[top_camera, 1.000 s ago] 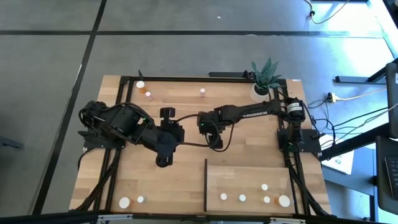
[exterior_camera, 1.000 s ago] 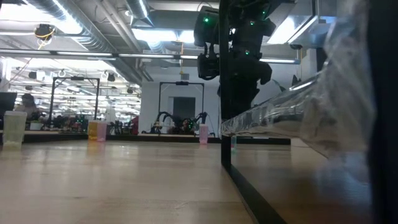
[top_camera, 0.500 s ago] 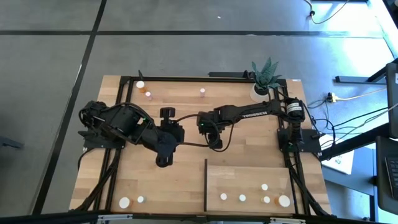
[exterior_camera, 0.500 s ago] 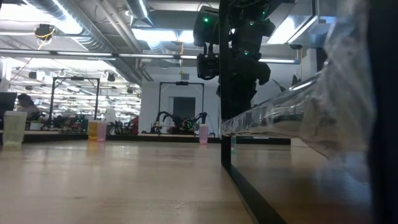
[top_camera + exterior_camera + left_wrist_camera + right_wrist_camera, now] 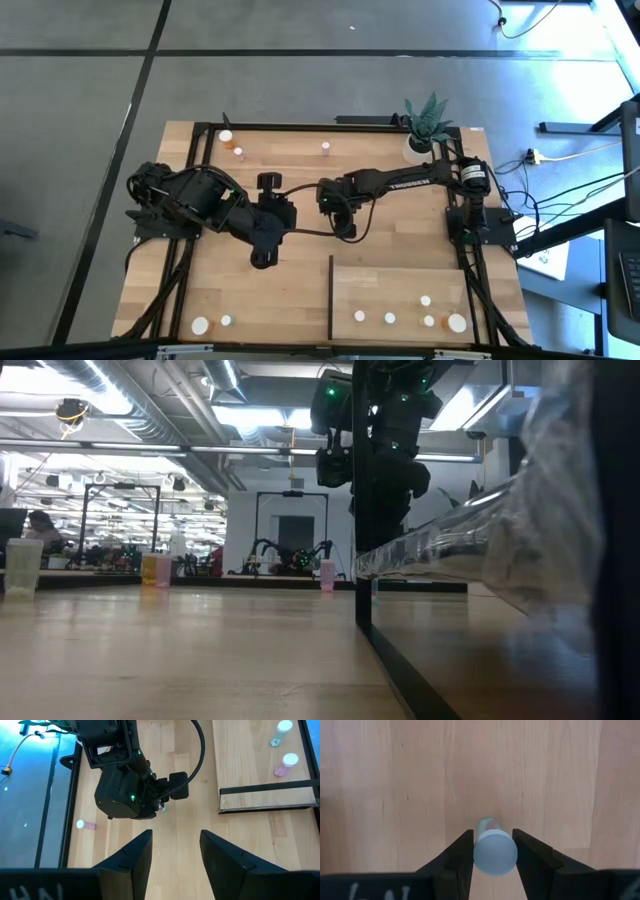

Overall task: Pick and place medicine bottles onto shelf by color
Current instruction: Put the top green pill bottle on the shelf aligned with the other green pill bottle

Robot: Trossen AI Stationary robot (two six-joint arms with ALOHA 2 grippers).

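Observation:
My right gripper (image 5: 326, 197) is over the middle of the table, shut on a small pale bottle with a white cap (image 5: 494, 852), which also shows under it in the left wrist view (image 5: 162, 808). My left gripper (image 5: 292, 215) is open and empty just left of it, its fingers (image 5: 131, 857) pointing toward the right gripper. The light-wood shelf (image 5: 400, 285) lies at the near right, its dark upright edge (image 5: 331, 298) on its left side, with several white-capped bottles standing on it. White (image 5: 226, 135), orange (image 5: 238, 152) and pink (image 5: 326, 147) bottles are at the far edge. My right gripper pinches the bottle between its two fingers, which sit on opposite sides of its top by the white cap (image 5: 481, 851). The fingers come from above, pointing down. The bottle is upright, cap toward the wrist, still standing on the table.
Two white bottles (image 5: 200, 325) (image 5: 226, 320) stand at the near left corner. A potted plant (image 5: 425, 125) stands at the far right. Bare planks (image 5: 300, 285) lie between the arms and the shelf. In the low view the shelf's dark edge (image 5: 362, 510) rises in front.

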